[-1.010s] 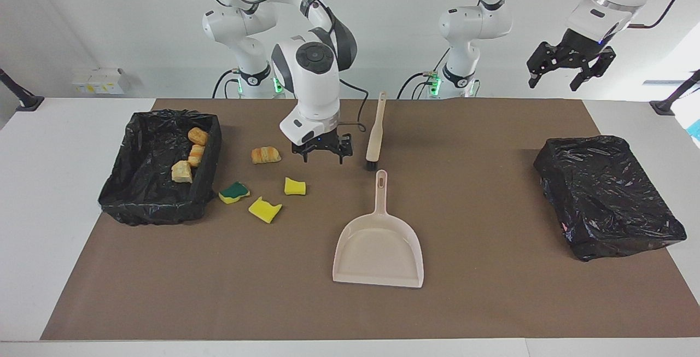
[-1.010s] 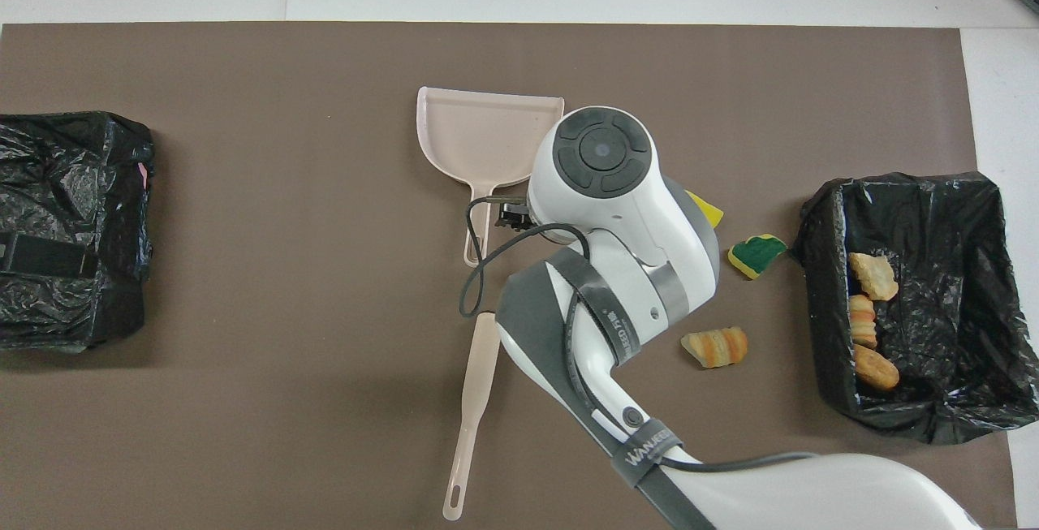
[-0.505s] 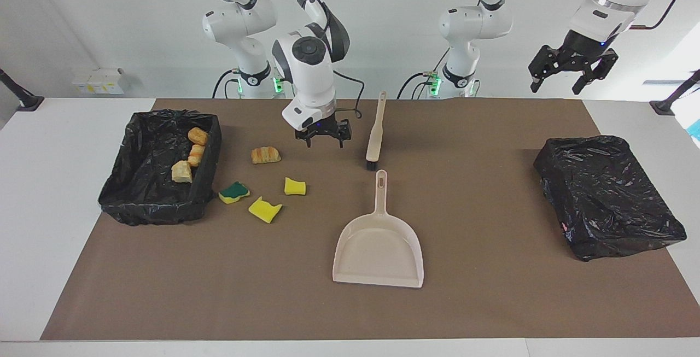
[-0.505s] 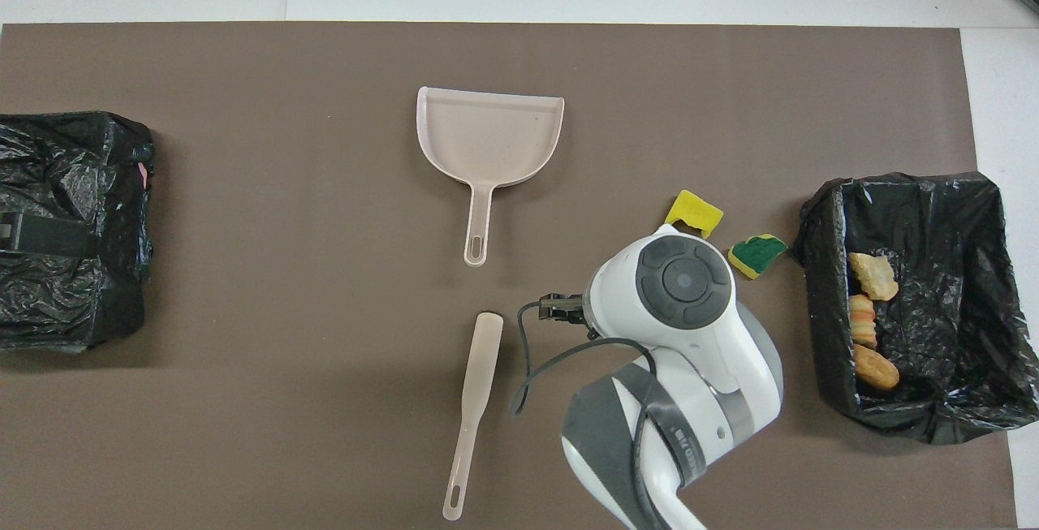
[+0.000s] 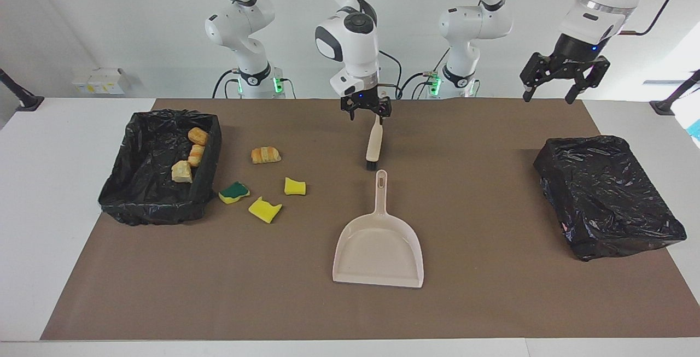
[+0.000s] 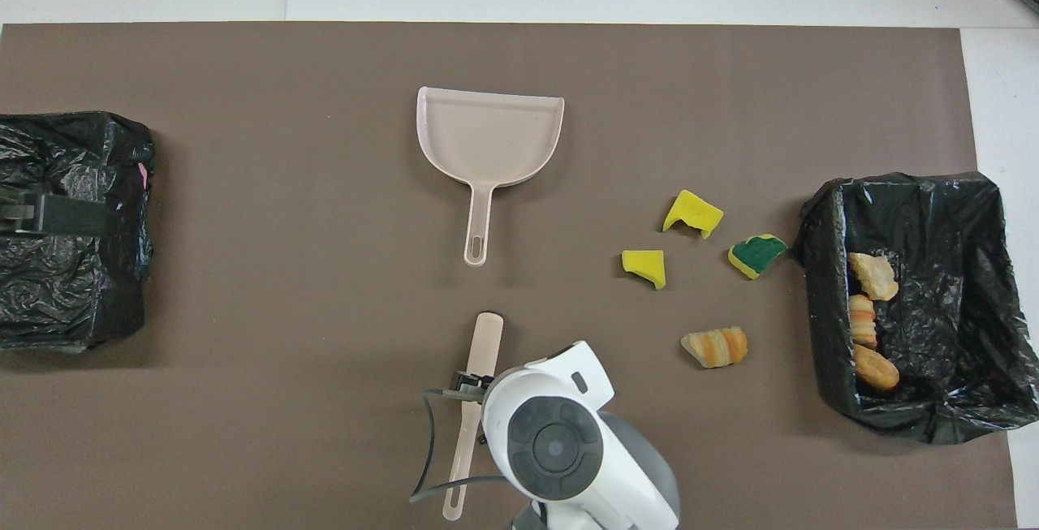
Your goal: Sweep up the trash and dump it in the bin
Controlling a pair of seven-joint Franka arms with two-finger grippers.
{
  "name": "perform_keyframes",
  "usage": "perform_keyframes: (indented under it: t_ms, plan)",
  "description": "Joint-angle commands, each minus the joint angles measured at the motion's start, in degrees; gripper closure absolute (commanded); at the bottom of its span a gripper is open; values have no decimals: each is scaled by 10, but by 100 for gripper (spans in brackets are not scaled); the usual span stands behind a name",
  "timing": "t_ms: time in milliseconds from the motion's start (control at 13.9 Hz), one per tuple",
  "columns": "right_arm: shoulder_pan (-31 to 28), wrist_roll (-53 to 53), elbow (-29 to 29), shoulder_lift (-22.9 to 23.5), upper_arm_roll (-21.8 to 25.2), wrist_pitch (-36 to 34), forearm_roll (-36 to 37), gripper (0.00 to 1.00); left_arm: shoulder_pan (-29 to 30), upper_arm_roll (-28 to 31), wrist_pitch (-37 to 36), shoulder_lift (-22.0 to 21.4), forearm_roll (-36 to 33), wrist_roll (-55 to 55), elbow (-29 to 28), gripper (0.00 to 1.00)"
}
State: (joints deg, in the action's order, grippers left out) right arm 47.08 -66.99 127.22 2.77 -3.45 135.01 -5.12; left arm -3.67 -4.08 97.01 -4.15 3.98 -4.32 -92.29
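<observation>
Yellow trash (image 5: 295, 186) lies well apart from the right claw (image 5: 366, 112).

Brush (image 5: 375, 144) nearer robots than dustpan (image 5: 378, 247), mid-counter. Four trash pcs (image 5: 266, 154) beside open bin (image 5: 143, 198) — right arm's end; three inside. Covered bin (image 5: 607, 195) — left arm's end.

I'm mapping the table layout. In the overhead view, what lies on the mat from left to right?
Covered black bin → dustpan → yellow sponge piece → green-topped sponge piece → open bin holding pastry chunks.
</observation>
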Motion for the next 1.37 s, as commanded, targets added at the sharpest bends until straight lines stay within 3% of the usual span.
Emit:
perform_keyframes:
  t_ms: [0,144,433,649,722,794,866,1010,1299]
  plan:
    - [43,-65,5,25,3,36,-10,0,-50,7,70,69,32,-61,11,0]
    - [57,-72,10,27,3,35,-10,7,-76,6,124,100,36,-67,22,0]
    - [61,-77,11,26,3,28,-10,43,-139,-5,193,171,36,-132,37,0]
    - [61,-75,5,28,3,29,-9,52,-185,-5,214,238,32,-149,54,0]
    - [61,-75,3,27,3,28,-9,63,-194,-5,214,258,31,-149,63,0]
    - [61,-76,2,25,4,28,-10,84,-203,-5,213,265,30,-149,62,0]
    - [57,-77,0,20,4,27,-10,98,-219,-5,210,266,29,-148,56,0]
    - [49,-75,-1,4,5,7,-10,100,-232,-5,204,274,30,-146,39,0]
    - [-19,-19,-3,-50,5,-139,-9,100,-244,-6,214,279,33,-144,13,0]
